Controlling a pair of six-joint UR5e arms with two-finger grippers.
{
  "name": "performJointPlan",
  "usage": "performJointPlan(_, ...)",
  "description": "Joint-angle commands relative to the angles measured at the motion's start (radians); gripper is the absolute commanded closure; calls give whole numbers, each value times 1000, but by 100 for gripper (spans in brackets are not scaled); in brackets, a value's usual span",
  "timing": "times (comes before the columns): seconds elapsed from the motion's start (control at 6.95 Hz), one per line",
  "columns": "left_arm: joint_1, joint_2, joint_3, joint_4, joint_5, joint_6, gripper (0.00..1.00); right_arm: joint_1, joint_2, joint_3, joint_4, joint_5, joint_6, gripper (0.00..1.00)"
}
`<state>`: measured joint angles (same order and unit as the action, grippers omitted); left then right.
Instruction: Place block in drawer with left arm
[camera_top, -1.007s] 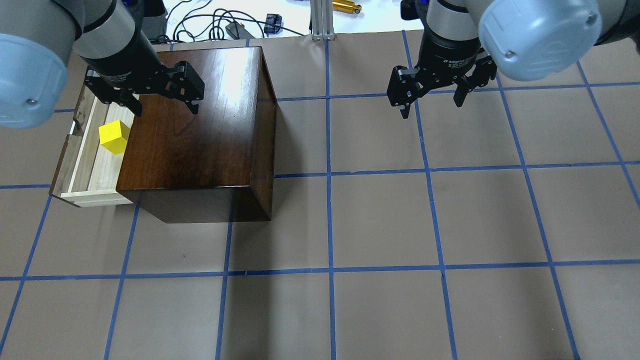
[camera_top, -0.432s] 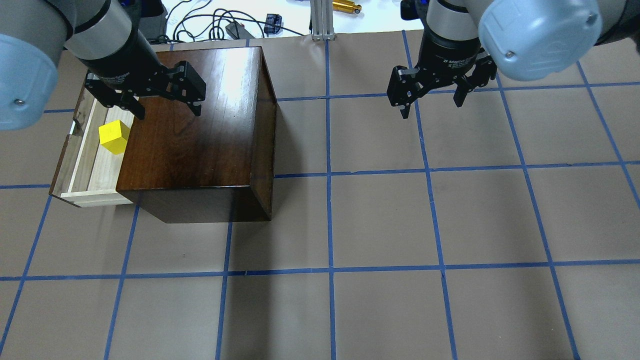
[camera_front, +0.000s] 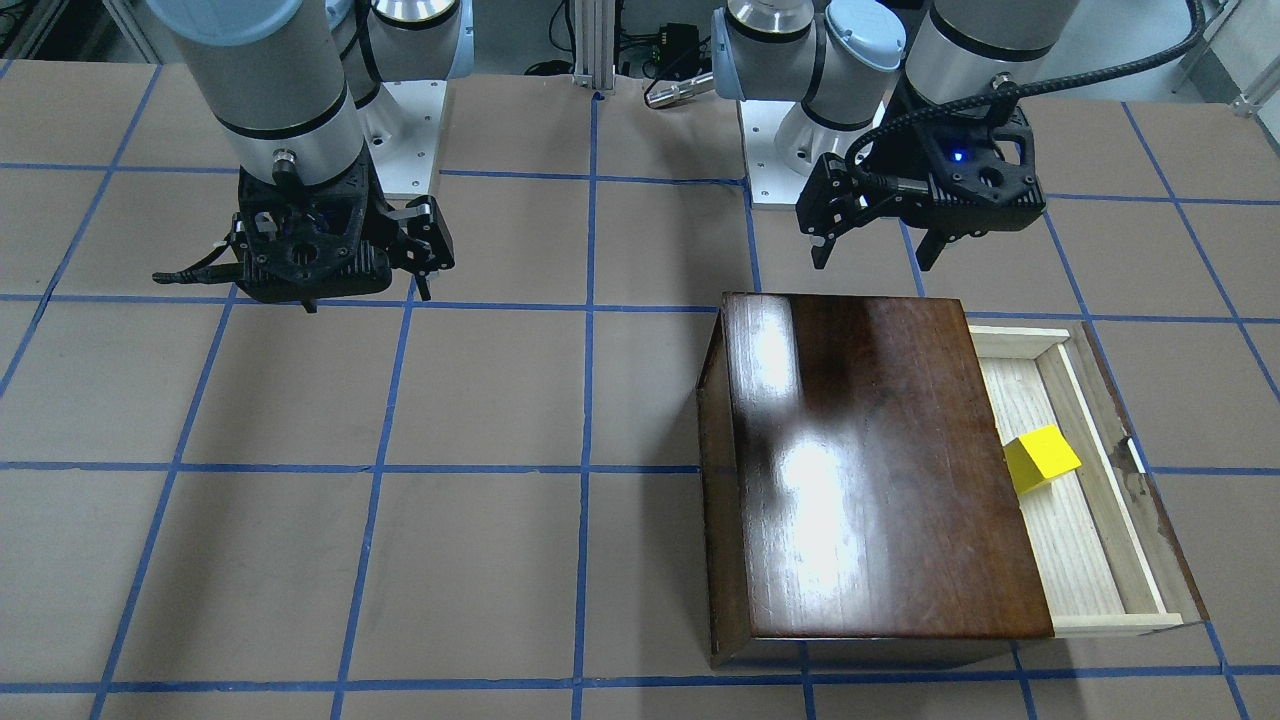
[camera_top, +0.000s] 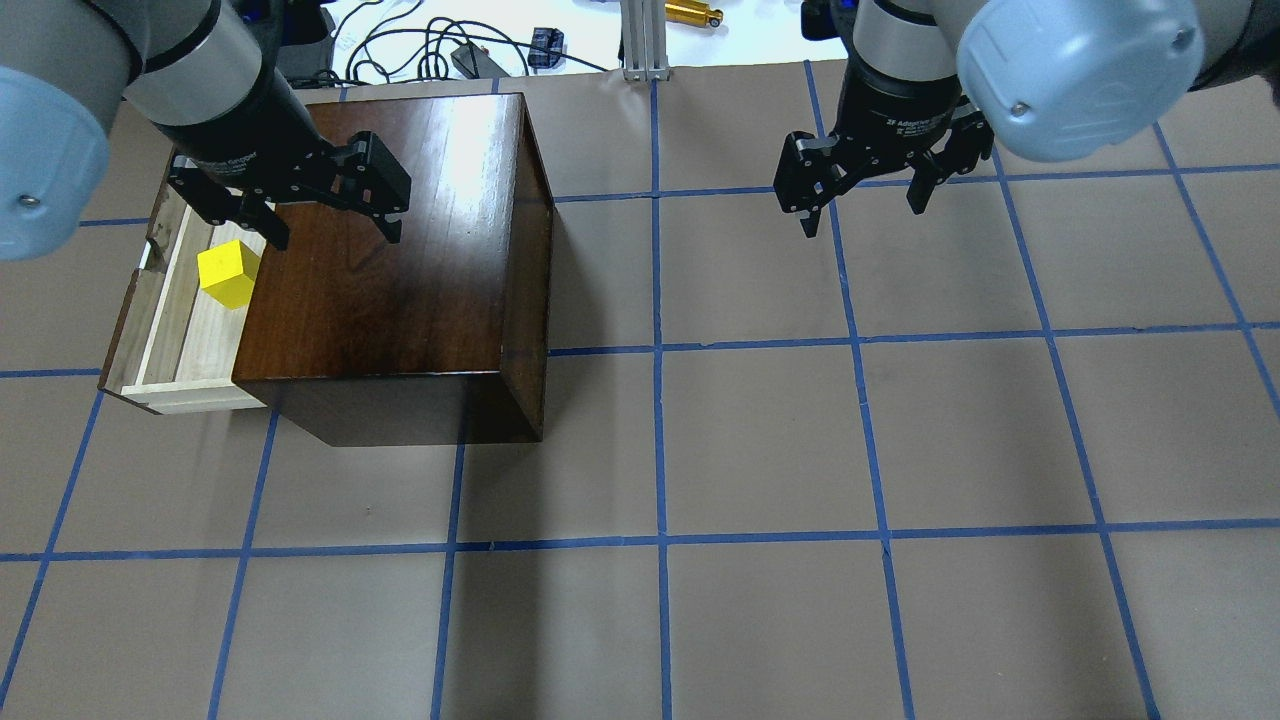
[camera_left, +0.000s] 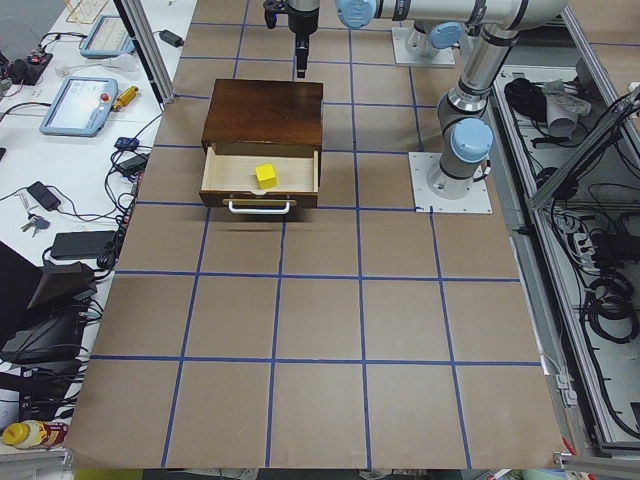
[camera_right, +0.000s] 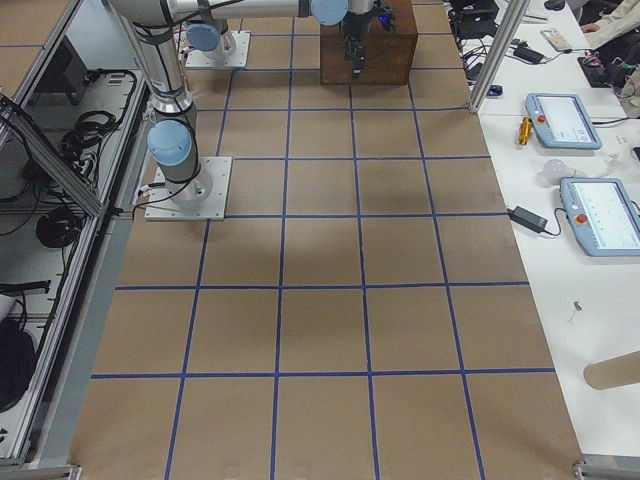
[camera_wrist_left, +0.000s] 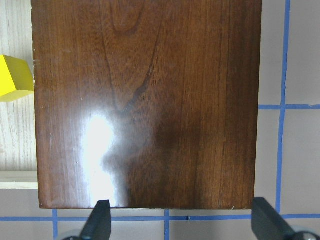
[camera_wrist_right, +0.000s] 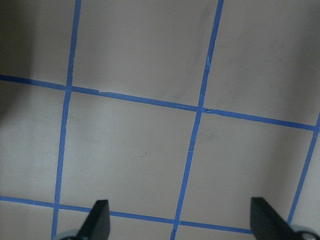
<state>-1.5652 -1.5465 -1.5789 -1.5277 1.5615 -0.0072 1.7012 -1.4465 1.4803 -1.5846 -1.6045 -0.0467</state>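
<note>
Block (camera_top: 228, 275) lies in the open drawer (camera_top: 165, 330) near the wooden box (camera_top: 400, 250) edge; left pincer (camera_top: 335, 236) hovers released above it.

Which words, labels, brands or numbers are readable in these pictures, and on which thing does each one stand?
"2F Adaptive": white print on the black wrist of the right gripper, overhead view; the lines under it are too small to read.
A similar white label on the left gripper: blurred, not readable.
The pendant screens: too small to read.
The box, drawer and block: no text.
</note>
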Motion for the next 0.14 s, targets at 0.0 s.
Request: performJointPlan(0.0,2,-1,-1,1,0,4,0,0,0,0,0,0,1,0)
